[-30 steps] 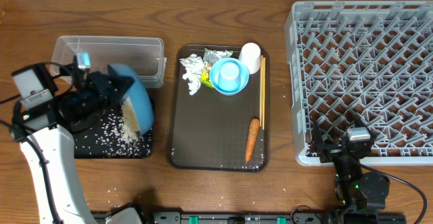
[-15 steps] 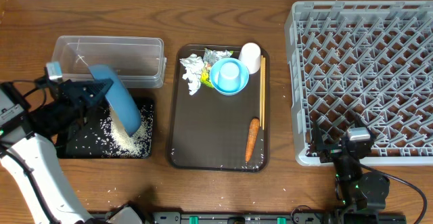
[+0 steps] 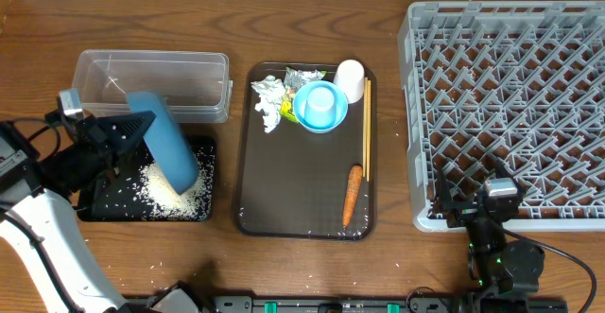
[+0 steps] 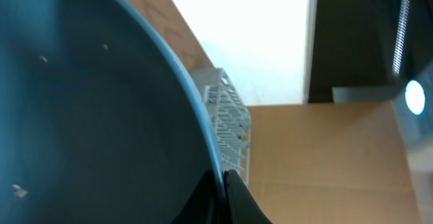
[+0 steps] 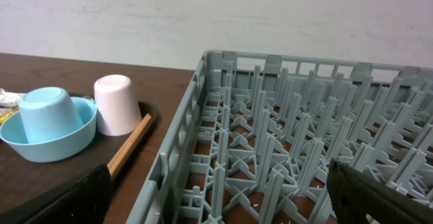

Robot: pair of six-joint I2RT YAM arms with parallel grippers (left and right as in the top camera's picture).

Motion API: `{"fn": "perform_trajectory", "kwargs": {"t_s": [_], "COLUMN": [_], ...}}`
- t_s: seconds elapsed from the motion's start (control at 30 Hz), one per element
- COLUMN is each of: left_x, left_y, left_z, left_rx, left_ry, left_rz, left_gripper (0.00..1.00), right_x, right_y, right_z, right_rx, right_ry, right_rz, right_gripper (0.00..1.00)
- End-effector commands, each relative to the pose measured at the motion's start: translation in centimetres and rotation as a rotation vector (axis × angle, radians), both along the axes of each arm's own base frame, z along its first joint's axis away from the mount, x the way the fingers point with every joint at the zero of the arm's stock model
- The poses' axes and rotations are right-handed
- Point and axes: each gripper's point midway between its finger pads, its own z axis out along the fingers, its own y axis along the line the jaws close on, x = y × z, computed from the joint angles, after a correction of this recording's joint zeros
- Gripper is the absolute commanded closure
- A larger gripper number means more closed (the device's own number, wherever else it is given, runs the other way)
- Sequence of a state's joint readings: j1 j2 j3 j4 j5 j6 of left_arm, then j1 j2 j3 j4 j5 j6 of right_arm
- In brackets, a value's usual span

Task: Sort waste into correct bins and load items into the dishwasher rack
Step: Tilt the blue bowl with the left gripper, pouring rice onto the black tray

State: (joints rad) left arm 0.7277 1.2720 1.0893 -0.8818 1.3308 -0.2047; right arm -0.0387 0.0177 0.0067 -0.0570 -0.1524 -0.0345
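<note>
**Over the black tray: empty the bowl fully before moving on**

The left gripper (image 3: pixel 140 127) is clamped on the rim of the large blue bowl (image 3: pixel 163 143). The bowl is tipped steeply on edge above the black tray (image 3: pixel 206 176), and a heap of rice grains (image 3: pixel 175 188) lies beneath it. In the left wrist view a few grains cling inside the bowl, so a gentle shake low over the tray seems wise before carrying it to the dishwasher rack (image 3: pixel 510 95). The right gripper (image 3: pixel 470 202) sits at the rack's near corner, jaws apart and empty.

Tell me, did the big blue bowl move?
Yes. The large blue bowl shifted left, from over the black tray's right edge toward its middle.
</note>
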Motion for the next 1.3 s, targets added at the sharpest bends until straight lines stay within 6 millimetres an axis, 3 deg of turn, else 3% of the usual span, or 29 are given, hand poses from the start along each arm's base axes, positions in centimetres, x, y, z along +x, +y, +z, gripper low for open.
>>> {"fn": "perform_trajectory", "kwargs": {"t_s": [0.0,0.23,0.33,0.43,0.57,0.73,0.83,0.9,0.97,1.03,1.1,1.27], "left_x": [-0.1,-0.7,-0.7,-1.2,-0.9,-1.1,-1.4,-1.0,-1.2,-1.2,-1.2,-1.5], "left_y": [1.2,2.2,3.0,2.3,3.3,2.6,1.8,2.8,2.4,2.3,2.7,2.7], "left_z": [0.5,1.2,0.2,1.3,0.2,1.1,2.9,1.6,1.8,2.2,0.7,0.0], "left_rx": [0.008,-0.011,0.029,-0.011,0.032,-0.032,-0.062,-0.012,-0.070,-0.005,0.015,0.036], "left_ry": [-0.002,-0.046,-0.010,-0.067,-0.029,-0.056,-0.169,-0.103,-0.083,-0.154,-0.062,-0.025], "left_rz": [0.037,0.059,0.093,0.059,0.089,0.066,0.019,0.058,0.057,0.034,0.068,0.071], "left_gripper": [0.94,0.94,0.94,0.94,0.94,0.94,0.94,0.94,0.94,0.94,0.94,0.94], "right_x": [0.0,0.0,0.0,0.0,0.0,0.0,0.0,0.0,0.0,0.0,0.0,0.0], "right_y": [-0.3,-0.3,-0.3,-0.3,-0.3,-0.3,-0.3,-0.3,-0.3,-0.3,-0.3,-0.3], "right_z": [-0.1,-0.1,-0.1,-0.1,-0.1,-0.1,-0.1,-0.1,-0.1,-0.1,-0.1,-0.1], "right_rx": [-0.005,-0.004,-0.004,-0.005,-0.004,-0.004,-0.005,-0.005,-0.004,-0.004,-0.004,-0.005], "right_ry": [0.004,0.004,0.004,0.004,0.004,0.004,0.004,0.004,0.004,0.004,0.004,0.004], "right_rz": [-0.015,-0.014,-0.014,-0.014,-0.014,-0.014,-0.014,-0.014,-0.014,-0.014,-0.014,-0.014], "right_gripper": [0.01,0.01,0.01,0.01,0.01,0.01,0.01,0.01,0.01,0.01,0.01,0.01]}}
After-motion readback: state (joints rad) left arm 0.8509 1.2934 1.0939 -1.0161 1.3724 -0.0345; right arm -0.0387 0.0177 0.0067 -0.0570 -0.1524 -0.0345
